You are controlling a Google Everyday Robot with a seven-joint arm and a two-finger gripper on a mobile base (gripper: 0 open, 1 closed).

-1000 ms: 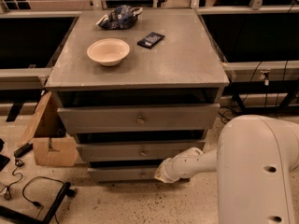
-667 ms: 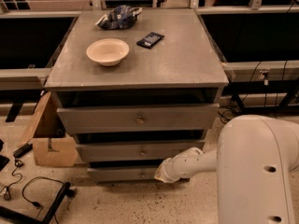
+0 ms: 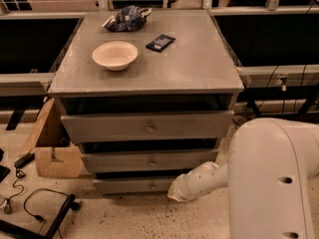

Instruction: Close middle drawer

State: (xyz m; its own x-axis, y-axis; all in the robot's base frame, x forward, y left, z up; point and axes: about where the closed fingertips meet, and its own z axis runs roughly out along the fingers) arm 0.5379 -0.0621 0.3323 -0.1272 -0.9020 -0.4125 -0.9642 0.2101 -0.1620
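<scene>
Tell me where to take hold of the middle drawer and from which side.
Meet the middle drawer at its small round knob, centred on the flat front panel, coming straight from the front. The claw sits lower, by the bottom drawer.

cabinet top (image 3: pixel 199 68): bowl (image 3: pixel 115 55) front-left, flat device (image 3: pixel 160 42) just right and behind it, crumpled bag (image 3: pixel 127 19) at back. middle drawer (image 3: pixel 119 162) between top drawer (image 3: pixel 99 127) and bottom drawer (image 3: pixel 124 185). gripper (image 3: pixel 175 193) low, at bottom drawer's right end. box (image 3: pixel 55 156) on floor, left of cabinet.
</scene>
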